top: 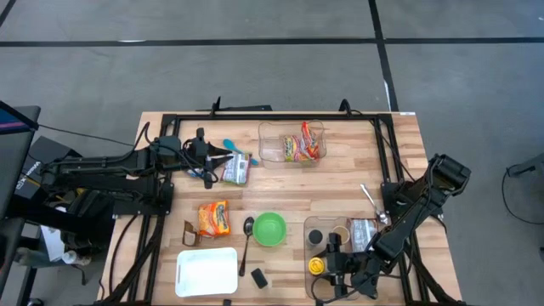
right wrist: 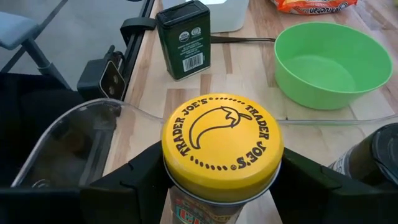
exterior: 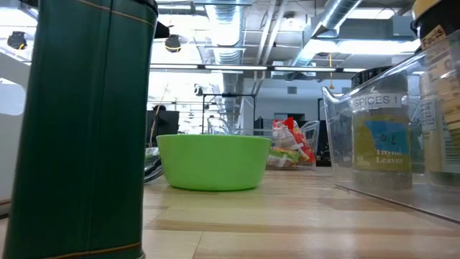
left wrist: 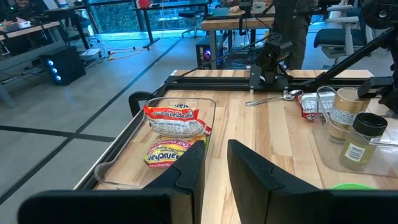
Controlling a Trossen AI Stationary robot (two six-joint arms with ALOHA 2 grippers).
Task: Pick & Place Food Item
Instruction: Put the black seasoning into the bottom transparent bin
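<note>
two fingers of the right hand (right wrist: 222, 186) are clamping the yellow-lidded trader joe's jar (right wrist: 222, 146) inside the clear spice bin (top: 338, 228), readying a lift; the left hand (left wrist: 214, 171), nearly together, is idling far-left.

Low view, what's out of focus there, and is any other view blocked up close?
Low view: the dark green tin looms blurred at left; the green bowl is sharper. Right wrist view: the yellow-lidded jar fills the foreground, between the right pincer's fingers.

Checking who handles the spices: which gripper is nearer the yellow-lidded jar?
Right. The right gripper has its fingers on either side of the yellow-lidded jar in the clear bin; the left gripper is across the table.
</note>
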